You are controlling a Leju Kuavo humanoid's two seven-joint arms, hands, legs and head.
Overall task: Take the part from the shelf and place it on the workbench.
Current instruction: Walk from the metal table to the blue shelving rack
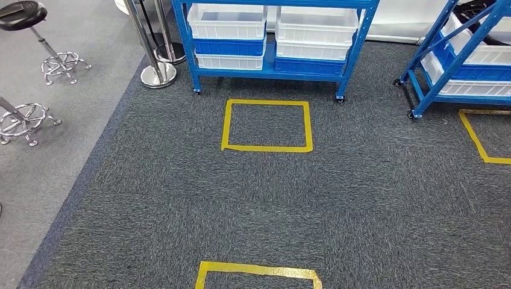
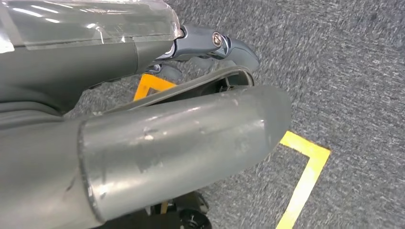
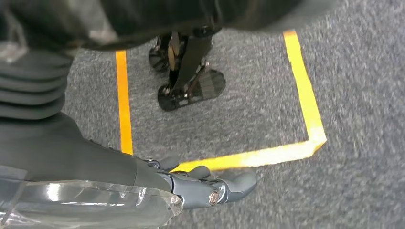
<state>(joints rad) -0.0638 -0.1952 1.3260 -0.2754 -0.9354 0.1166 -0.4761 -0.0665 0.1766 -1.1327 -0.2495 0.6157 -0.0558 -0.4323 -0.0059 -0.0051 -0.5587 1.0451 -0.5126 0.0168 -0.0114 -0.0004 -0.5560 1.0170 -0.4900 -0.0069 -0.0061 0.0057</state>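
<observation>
1. Two blue shelf units stand ahead: the nearer shelf faces the robot across the carpet, well beyond both hanging hands, and a second shelf stands off toward the right-hand side.
2. Several white and blue bins sit stacked on the nearer shelf. The part is presumably in one of them, but no part can be made out from here, so I cannot tell which bin holds it.
3. Yellow tape squares mark the floor. One square lies just before the shelf; another marking lies on the carpet beneath the hands.
4. The left hand hangs by the body, holding nothing; whether its fingers are spread or curled I cannot tell.
5. The right hand also hangs low over the tape, empty, its fingers open and extended.
6. Judged step: the approach, with nothing picked yet. The next move calls for walking to the square in front of the shelf, then raising a hand toward a bin.
</observation>
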